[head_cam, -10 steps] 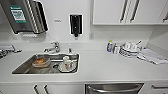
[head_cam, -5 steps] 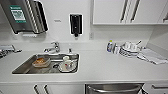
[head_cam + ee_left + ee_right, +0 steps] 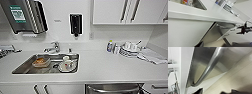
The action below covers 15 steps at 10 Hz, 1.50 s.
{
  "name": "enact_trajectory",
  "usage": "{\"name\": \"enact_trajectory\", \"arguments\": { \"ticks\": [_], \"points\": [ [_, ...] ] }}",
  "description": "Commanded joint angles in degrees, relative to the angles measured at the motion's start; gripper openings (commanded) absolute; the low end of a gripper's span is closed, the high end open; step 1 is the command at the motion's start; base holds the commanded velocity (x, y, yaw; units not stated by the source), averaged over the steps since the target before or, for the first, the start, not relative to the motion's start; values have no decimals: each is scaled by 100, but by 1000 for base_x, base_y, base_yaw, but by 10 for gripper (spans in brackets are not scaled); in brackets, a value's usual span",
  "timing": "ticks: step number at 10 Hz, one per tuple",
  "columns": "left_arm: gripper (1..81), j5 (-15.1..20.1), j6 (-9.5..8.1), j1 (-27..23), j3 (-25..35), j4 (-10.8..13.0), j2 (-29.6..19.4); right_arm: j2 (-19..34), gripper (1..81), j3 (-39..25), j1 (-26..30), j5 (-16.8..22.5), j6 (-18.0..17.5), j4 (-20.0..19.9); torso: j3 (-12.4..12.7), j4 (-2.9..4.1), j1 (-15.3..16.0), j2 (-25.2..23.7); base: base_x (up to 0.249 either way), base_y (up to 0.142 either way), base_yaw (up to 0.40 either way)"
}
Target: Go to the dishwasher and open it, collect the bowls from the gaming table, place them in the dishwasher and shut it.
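A white bench (image 3: 105, 67) runs across the head view, with one steel sink (image 3: 25, 68) set into it on the left. In the sink lie one orange-brown dish (image 3: 40, 62) and, to its right, a white plate (image 3: 65, 67) with cups on it; their number is hard to tell. One tap (image 3: 53, 47) stands behind the sink. On the wall above hang one paper towel holder (image 3: 23, 15) and one black soap dispenser (image 3: 75, 23).

On the right of the bench, far side, stands one small bottle (image 3: 109, 46) beside a stack of plates (image 3: 128, 51) with cups on top, and one folded cloth (image 3: 151, 56) lies further right.

The dishwasher (image 3: 113, 88) sits under the near edge of the bench, right of centre, its steel front and single bar handle (image 3: 210, 65) close before the right wrist camera. Its door looks tilted slightly out at the top in the left wrist view.

The right gripper (image 3: 240, 30) hovers near the dishwasher front with its fingers spread apart, grasping nothing. The left gripper is open.
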<state>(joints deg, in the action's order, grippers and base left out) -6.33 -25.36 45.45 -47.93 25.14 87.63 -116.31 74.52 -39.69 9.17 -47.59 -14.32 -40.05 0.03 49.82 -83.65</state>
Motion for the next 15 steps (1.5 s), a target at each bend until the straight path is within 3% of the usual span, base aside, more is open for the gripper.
{"name": "enact_trajectory", "arguments": {
  "ticks": [1, 3, 9, 15],
  "points": [
    [811, 9, 5, -427, 100, 70, -245, -27, 811, 342, 904, 252, -872, -80, 0, 0, 0, 0, 0, 0, 0],
    [811, 9, 13, -418, 73, 70, -227, -44, 811, 500, 1002, 524, -1374, -79, 0, 0, 0, 0, 0, 0, 0],
    [811, 9, 5, -427, 47, 97, -201, -552, 811, 1070, 1160, 911, -2104, -36, 0, 0, 0, 0, 0, 0, 0],
    [811, 17, 13, -427, 38, 123, -139, -1301, 811, 2028, 1415, 1411, -2246, -35, -2, 0, 2, 2, 0, 0, 0]
  ]
}}
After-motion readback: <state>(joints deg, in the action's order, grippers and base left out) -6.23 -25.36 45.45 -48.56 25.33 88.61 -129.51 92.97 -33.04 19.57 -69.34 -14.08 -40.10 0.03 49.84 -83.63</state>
